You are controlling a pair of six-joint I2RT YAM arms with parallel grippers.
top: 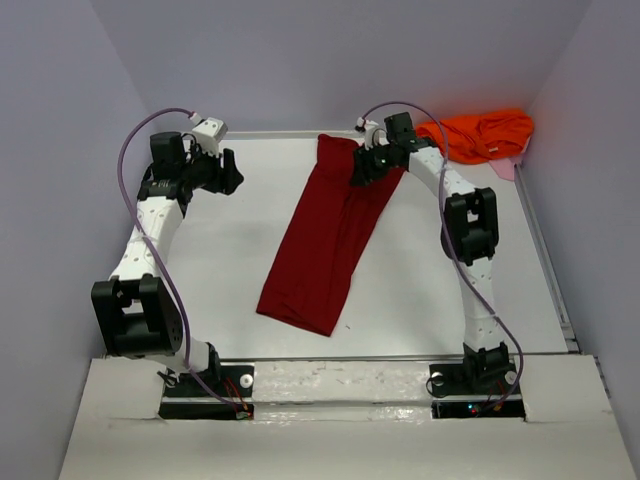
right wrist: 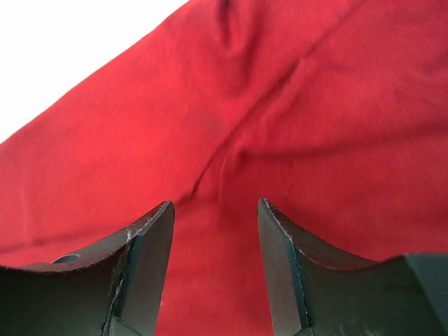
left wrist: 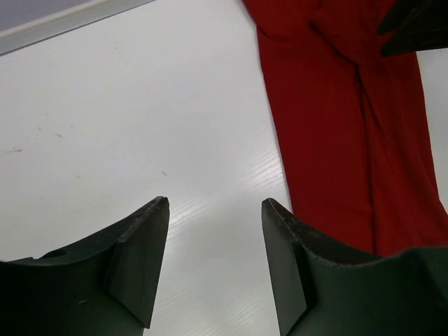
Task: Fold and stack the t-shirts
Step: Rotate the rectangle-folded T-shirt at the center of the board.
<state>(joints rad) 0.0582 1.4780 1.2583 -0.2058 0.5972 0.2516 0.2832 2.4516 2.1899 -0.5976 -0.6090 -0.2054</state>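
The crimson red t-shirt [top: 325, 235] lies in a long folded strip down the middle of the table, from the far edge towards the near side. My right gripper [top: 358, 172] hovers over its far right part, open, with the red cloth [right wrist: 280, 105] filling the view under its jaws. At the far left my left gripper [top: 232, 175] is open over bare table, left of the shirt, whose edge [left wrist: 336, 126] shows on the right of the left wrist view. The orange t-shirt [top: 482, 134] is bunched in the far right corner.
Grey walls close in the white table [top: 230, 270] on three sides. A pale pink piece of cloth [top: 506, 167] peeks out beside the orange shirt. The right arm's links [top: 470, 225] stand over the right side of the table.
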